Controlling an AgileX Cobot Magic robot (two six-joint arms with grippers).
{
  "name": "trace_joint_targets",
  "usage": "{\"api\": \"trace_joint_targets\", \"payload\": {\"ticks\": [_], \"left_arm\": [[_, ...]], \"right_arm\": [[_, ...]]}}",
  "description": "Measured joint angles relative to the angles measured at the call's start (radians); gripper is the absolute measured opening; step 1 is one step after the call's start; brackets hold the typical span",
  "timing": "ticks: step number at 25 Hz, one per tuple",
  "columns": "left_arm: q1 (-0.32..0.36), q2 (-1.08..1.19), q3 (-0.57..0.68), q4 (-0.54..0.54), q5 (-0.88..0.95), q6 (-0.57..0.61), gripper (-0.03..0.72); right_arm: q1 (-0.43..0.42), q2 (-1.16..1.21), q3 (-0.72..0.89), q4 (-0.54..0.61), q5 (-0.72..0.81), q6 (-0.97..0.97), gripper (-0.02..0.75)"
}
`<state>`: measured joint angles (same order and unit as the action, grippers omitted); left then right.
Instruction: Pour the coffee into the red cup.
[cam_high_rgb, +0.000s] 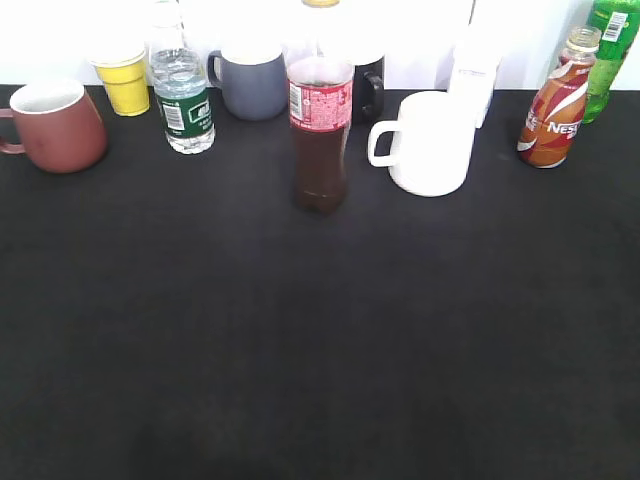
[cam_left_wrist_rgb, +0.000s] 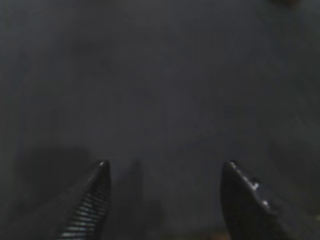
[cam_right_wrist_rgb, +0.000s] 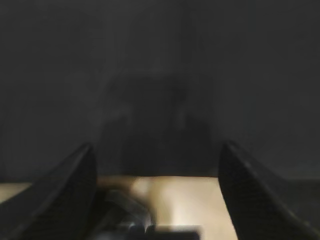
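The coffee is an orange-brown Nescafé bottle (cam_high_rgb: 552, 105) with its cap off, standing at the far right of the black table (cam_high_rgb: 320, 330). The red cup (cam_high_rgb: 55, 125) is a dark red mug with a white inside, at the far left. Neither gripper shows in the exterior view. In the left wrist view my left gripper (cam_left_wrist_rgb: 166, 164) is open and empty over bare black cloth. In the right wrist view my right gripper (cam_right_wrist_rgb: 158, 146) is open and empty above the edge of the black cloth, with a tan surface below it.
Along the back stand a yellow cup (cam_high_rgb: 125, 80), a water bottle (cam_high_rgb: 185, 100), a grey mug (cam_high_rgb: 250, 80), a capped cola bottle (cam_high_rgb: 320, 135), a black mug (cam_high_rgb: 368, 88), a white mug (cam_high_rgb: 430, 143), a white carton (cam_high_rgb: 472, 75) and a green bottle (cam_high_rgb: 610, 50).
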<state>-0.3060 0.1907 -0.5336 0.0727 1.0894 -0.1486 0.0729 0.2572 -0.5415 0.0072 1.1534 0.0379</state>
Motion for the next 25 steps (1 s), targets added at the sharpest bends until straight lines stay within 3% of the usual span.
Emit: {"api": "trace_joint_targets", "payload": {"ticks": [13,17,25], "left_arm": [[0.000,0.000,0.008,0.003,-0.021,0.002,0.509],[0.000,0.000,0.008,-0.060,-0.021,0.103,0.509],[0.000,0.000,0.008,-0.065,-0.021,0.119,0.509]], "right_arm": [[0.000,-0.024,0.039,0.015,-0.107,0.001,0.589],[0.000,-0.024,0.039,0.015,-0.108,0.002,0.589],[0.000,-0.024,0.039,0.017,-0.109,0.002,0.589]]}}
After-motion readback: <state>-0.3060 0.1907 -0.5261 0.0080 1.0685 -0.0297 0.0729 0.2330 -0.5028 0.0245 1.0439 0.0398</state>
